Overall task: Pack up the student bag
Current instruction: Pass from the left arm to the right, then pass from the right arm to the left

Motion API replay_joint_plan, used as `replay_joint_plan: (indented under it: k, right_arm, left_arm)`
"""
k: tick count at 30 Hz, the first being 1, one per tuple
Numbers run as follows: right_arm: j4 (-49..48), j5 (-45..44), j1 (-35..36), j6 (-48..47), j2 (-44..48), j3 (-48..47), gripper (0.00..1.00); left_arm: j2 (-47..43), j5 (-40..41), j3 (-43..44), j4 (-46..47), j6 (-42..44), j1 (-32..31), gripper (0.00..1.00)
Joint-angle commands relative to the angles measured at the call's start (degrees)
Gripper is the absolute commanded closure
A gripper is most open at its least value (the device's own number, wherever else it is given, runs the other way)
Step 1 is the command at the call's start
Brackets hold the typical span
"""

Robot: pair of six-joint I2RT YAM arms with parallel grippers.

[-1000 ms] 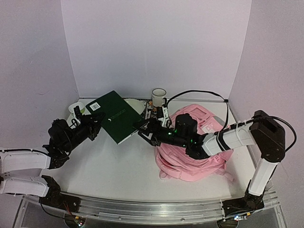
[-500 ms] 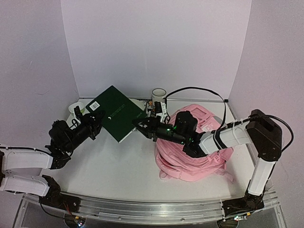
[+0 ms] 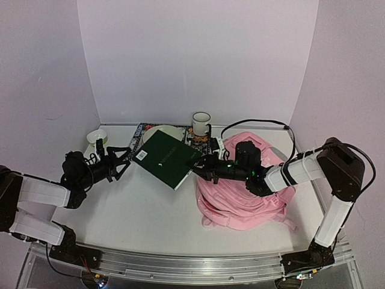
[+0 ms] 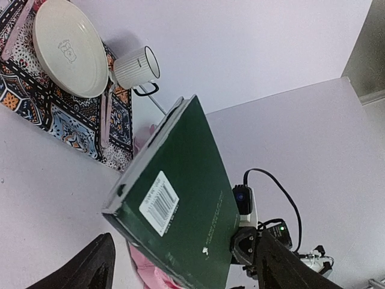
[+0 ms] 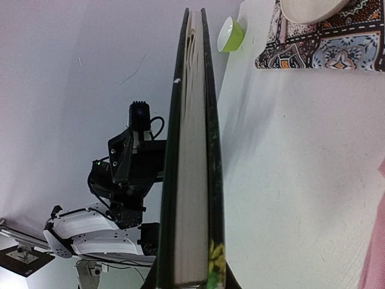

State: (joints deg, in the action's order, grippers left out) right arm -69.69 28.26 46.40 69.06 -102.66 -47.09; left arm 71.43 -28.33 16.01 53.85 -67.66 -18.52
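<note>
The student bag (image 3: pixel 246 201), a soft pink backpack, lies slumped on the table at the right. A dark green book (image 3: pixel 167 158) with a white barcode label hangs tilted just left of it. My right gripper (image 3: pixel 201 167) is shut on the book's right edge. The right wrist view shows the book (image 5: pixel 192 150) edge-on, pages between its covers, clamped in the right gripper (image 5: pixel 192 283). My left gripper (image 3: pixel 122 158) stands open just off the book's left corner. Seen from the left wrist, its fingers (image 4: pixel 90 271) spread wide with the book (image 4: pixel 180 205) ahead of them.
At the back sit a patterned placemat (image 3: pixel 139 132) with a cream plate (image 3: pixel 165 133), a white mug (image 3: pixel 201 123) and a small green-lined bowl (image 3: pixel 96 137). The enclosure's walls stand close behind and on both sides.
My left gripper has opened and let go of the book, drawing back left. My right gripper has shut on the book's right edge and carried it right and lower, toward the bag.
</note>
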Motion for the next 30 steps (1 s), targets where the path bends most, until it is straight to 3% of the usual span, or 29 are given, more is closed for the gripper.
replay_joint_plan:
  k: [1, 9, 16, 23, 30]
  right_arm:
    - [-8.69, 9.84, -1.81, 0.23, 6.96, -0.72, 1.00]
    - [-1.97, 17.32, -2.79, -2.60, 11.76, -1.14, 1.00]
    - [13.68, 20.88, -2.81, -10.83, 15.17, -4.14, 1.00]
    - [14.50, 23.42, -2.73, -11.49, 14.95, -5.45, 1.00]
    - [14.39, 25.71, -2.72, -11.48, 14.65, -7.05, 1.00]
  left_arm:
    - [2.58, -15.85, 3.59, 1.81, 5.60, 4.85, 0.17]
    - [4.31, -24.67, 9.39, -9.34, 11.99, 7.75, 0.14]
    - [1.69, -33.46, 13.06, -10.33, 10.50, 7.80, 0.12]
    - [1.52, -39.32, 14.38, -10.33, 8.80, 6.94, 0.11]
    - [5.64, -38.43, 13.27, -10.31, 8.88, 5.59, 0.13]
